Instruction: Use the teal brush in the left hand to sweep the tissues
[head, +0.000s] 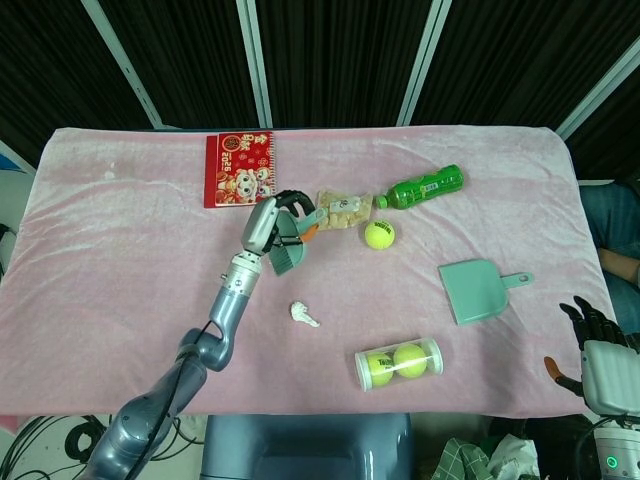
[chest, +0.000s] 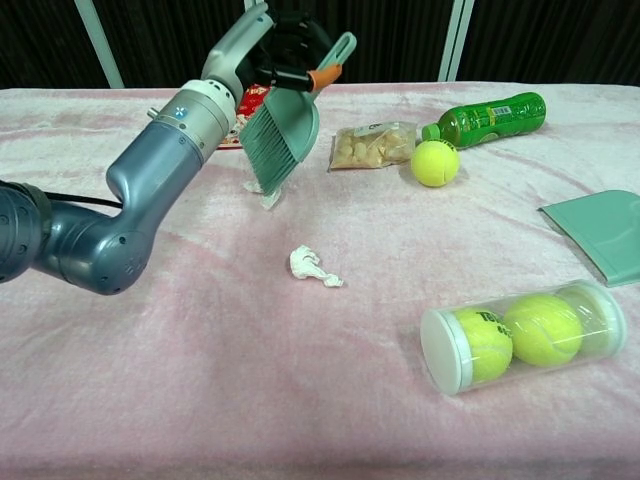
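My left hand (head: 284, 218) (chest: 285, 52) grips the teal brush (chest: 284, 127) (head: 289, 250) by its handle, bristles hanging down above the pink cloth. A crumpled white tissue (chest: 314, 267) (head: 303, 314) lies in front of the brush, toward the near edge, apart from the bristles. Another scrap of tissue (chest: 268, 196) peeks out just below the bristles in the chest view. My right hand (head: 600, 350) hangs off the table's near right corner with fingers spread, holding nothing.
A teal dustpan (head: 478, 290) (chest: 603, 231) lies at the right. A clear tube of tennis balls (head: 398, 363) sits near the front edge. A loose tennis ball (head: 379, 235), snack bag (head: 343, 208), green bottle (head: 424, 187) and red booklet (head: 236, 167) lie behind.
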